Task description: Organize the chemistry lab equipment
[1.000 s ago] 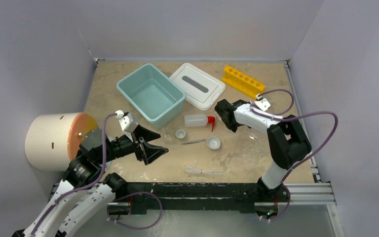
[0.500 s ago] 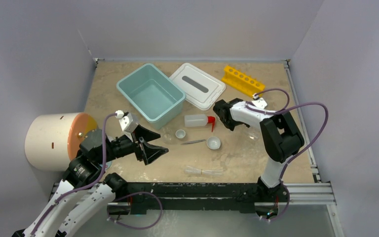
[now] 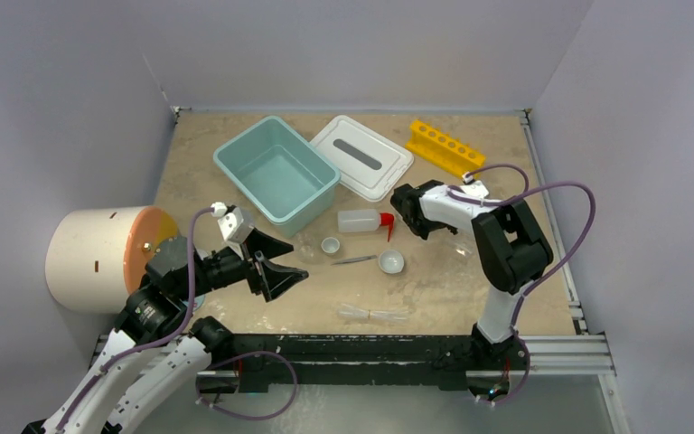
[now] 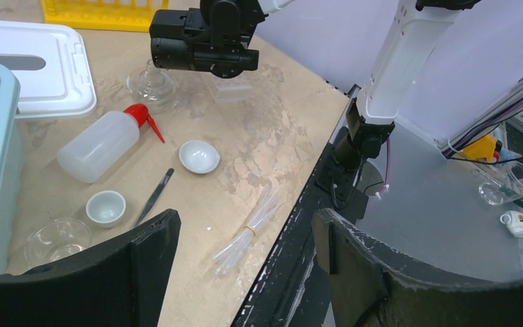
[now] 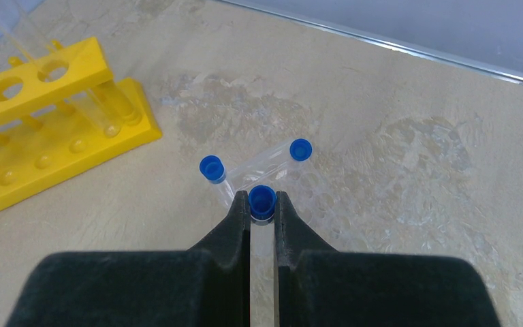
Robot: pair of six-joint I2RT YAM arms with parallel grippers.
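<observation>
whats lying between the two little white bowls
The metal tweezers lie flat between the small bowl and the wider bowl, clearest in the top view.

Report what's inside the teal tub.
Inside the teal tub only its bare floor shows, no equipment. Its near wall covers a strip of floor along that side; that part cannot be checked.

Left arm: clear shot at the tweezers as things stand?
Probably yes. The left gripper is open and empty, and the tweezers lie flat just ahead of it with bare table between. The small white bowl sits close beside them, so it may get nudged.
</observation>
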